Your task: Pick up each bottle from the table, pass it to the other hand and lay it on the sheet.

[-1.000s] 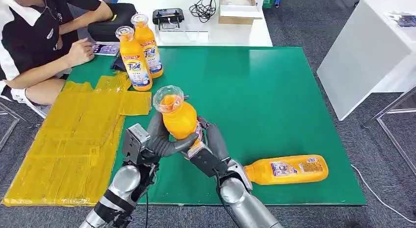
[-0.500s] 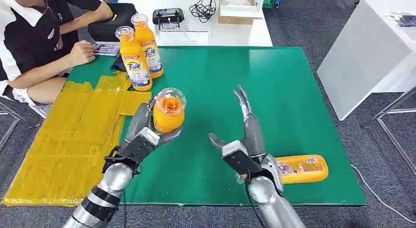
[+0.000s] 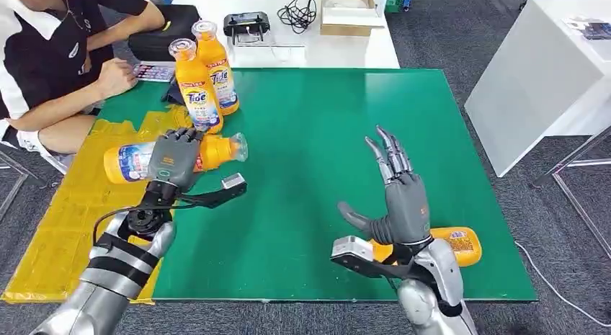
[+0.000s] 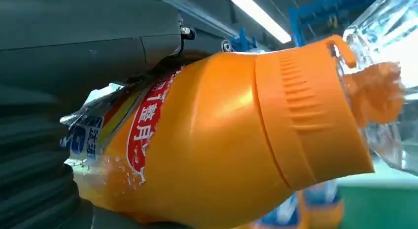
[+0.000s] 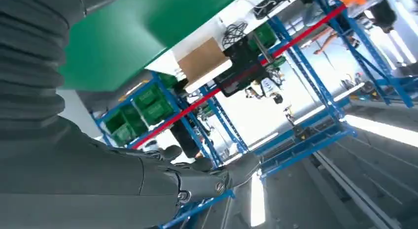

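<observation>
Two upright bottles (image 3: 204, 76) beyond left robot hand (image 3: 173, 158) gripping horizontal bottle (image 3: 137, 161); right robot hand (image 3: 400, 198) spread, empty.

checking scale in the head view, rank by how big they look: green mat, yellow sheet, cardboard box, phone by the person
1. green mat
2. yellow sheet
3. cardboard box, though farther away
4. phone
</observation>
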`<state>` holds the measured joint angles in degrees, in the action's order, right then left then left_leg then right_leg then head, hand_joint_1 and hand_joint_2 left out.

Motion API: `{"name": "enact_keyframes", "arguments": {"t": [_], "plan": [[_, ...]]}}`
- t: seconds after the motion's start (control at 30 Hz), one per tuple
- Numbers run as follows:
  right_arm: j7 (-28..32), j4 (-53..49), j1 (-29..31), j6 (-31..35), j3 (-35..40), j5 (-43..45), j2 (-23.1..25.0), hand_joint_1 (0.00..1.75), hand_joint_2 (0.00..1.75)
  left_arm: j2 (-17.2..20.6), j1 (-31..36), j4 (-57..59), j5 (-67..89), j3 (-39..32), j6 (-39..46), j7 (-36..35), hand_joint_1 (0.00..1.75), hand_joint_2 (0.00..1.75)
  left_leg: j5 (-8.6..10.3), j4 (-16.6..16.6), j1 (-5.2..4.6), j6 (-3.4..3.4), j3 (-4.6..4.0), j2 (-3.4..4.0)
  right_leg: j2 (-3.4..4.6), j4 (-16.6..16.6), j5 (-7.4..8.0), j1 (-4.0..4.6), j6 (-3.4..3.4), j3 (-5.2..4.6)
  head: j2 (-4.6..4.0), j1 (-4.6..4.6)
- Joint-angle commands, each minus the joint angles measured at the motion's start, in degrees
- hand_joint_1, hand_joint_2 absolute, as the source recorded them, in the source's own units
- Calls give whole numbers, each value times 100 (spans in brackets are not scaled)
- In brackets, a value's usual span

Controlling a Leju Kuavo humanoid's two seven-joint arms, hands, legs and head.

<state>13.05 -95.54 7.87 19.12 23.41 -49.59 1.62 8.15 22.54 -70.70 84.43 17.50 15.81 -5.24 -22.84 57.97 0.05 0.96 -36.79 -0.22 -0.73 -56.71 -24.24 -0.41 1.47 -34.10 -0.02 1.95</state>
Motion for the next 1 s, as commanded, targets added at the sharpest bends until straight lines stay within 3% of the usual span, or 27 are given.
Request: {"name": "enact_keyframes", "arguments": {"t": [0.03, 0.3, 0.33, 0.37, 0.4, 0.43, 0.67, 1.0], "plan": [[-355, 144, 205, -116, 523, -569, -363, 0, 175, -580, 666, 3109, 287, 496, -4, -295, 175, 175, -4, -16, -3, -5, 42, -21, -17, 15, -11, -4, -2, 49, 0, -2], [-442, 434, 124, -301, 622, -578, -523, 0, 175, -712, 740, 4164, -143, -209, 614, -604, 175, 175, -5, -9, 0, -5, 28, -4, 0, 12, -4, 2, -3, 34, 0, 2], [-439, 501, 92, -295, 631, -579, -552, 0, 175, -669, 754, 4211, -191, -321, 752, -610, 49, 175, -4, -12, -6, -4, 33, -13, -6, 10, -8, -4, -2, 40, 0, -2], [-459, 558, 72, -432, 685, -599, -624, 0, 175, -650, 757, 4254, -249, -510, 966, -710, 49, 175, -3, -9, -3, -3, 25, -14, -4, 10, -3, -1, -2, 35, 0, -2], [-458, 605, 30, -413, 675, -593, -642, 0, 175, -604, 758, 4280, -260, -547, 991, -665, 7, 175, -7, -12, -1, -6, 41, -4, 8, 14, -3, 1, -4, 49, 0, 2], [-446, 655, 6, -405, 681, -599, -671, 0, 175, -581, 771, 4299, -262, -591, 1026, -636, 0, 175, -6, -11, 1, -5, 39, -2, 8, 15, -1, 3, -3, 46, 0, 0], [-460, 1030, -246, -981, 693, -445, -1142, 0, 175, -620, 621, 4107, -304, -946, 1534, -437, 0, 175, -4, -12, 4, -6, 45, -3, 1, 15, -2, 4, -3, 53, 0, 0], [-420, 1279, -544, -1131, 509, -394, -1624, 0, 175, -692, 459, 3851, -505, -1187, 1758, -86, 0, 175, -9, -14, -1, -7, 56, -10, -3, 18, -8, 0, -2, 67, 0, 0]]}}
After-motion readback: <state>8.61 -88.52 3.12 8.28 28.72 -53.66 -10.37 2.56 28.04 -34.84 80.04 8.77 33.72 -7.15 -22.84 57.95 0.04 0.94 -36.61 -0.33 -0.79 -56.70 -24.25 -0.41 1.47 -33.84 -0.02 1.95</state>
